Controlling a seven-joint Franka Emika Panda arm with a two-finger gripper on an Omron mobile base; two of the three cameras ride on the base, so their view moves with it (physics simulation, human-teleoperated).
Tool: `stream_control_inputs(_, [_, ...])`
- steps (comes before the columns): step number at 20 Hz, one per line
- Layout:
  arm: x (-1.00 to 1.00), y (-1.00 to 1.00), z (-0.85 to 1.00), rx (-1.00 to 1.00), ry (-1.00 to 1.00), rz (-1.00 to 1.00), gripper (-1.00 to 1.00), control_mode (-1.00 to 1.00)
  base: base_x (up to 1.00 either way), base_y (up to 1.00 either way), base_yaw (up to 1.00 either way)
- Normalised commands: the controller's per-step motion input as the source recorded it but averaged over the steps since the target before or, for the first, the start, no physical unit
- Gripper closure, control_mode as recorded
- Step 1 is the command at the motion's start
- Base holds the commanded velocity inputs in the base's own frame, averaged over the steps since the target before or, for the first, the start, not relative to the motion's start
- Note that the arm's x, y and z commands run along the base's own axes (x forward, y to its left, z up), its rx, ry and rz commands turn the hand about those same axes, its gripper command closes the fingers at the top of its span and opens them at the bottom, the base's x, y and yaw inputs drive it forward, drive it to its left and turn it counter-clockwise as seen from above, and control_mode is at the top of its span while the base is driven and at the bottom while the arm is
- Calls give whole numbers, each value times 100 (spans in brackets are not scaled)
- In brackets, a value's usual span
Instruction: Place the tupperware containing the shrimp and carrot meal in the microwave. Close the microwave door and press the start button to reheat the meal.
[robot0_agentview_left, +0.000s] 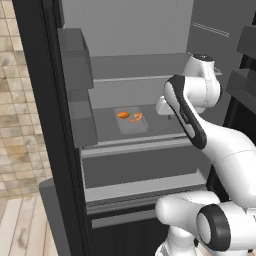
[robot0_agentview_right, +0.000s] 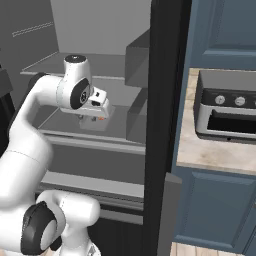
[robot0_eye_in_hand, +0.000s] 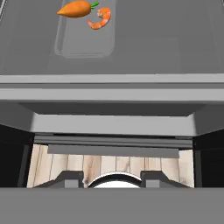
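Two dark finger tips of my gripper (robot0_eye_in_hand: 111, 178) stand spread, and I see nothing between them but a white rounded shape and wooden floor far below. The white arm with dark joints (robot0_agentview_left: 192, 120) climbs from the base, folds at the elbow and reaches forward into the open grey cabinet. Its wrist is bent so the hand points downward over the front of the flat grey middle shelf (robot0_agentview_left: 162, 127). In the left base view the gripper (robot0_agentview_left: 167, 114) hangs just to the right of the shallow translucent pale grey plastic tupperware (robot0_agentview_left: 132, 127), apart from it. In the right base view the gripper (robot0_agentview_right: 85, 119) hides most of that tray from me.

The tupperware (robot0_eye_in_hand: 83, 43) lies flat on the middle shelf, towards its far side as my hand camera sees it, with its raised rim unbroken all round. The meal sits at one end of it. There is an orange carrot with a small green top (robot0_eye_in_hand: 75, 8) and, just beside it, a curled orange shrimp (robot0_eye_in_hand: 101, 19). The rest of the tray floor is bare.
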Motion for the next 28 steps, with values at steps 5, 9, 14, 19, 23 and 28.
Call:
stream_control_inputs(5, [0, 19, -10, -5, -2, 0, -100, -100, 0, 0, 0])
stream_control_inputs(9, [-3, 33, -21, -5, -11, 0, -100, -100, 0, 0, 0])
stream_control_inputs(14, [-9, 13, -39, 0, -11, -6, -100, -100, 0, 0, 0])
stream_control_inputs(19, [-1, 12, -49, 3, -6, -15, -100, -100, 0, 0, 0])
stream_control_inputs(23, [1, 13, -39, 8, -2, -17, -100, -100, 0, 0, 0])
stream_control_inputs(28, [9, 20, -22, 13, -4, -17, -100, -100, 0, 0, 0])
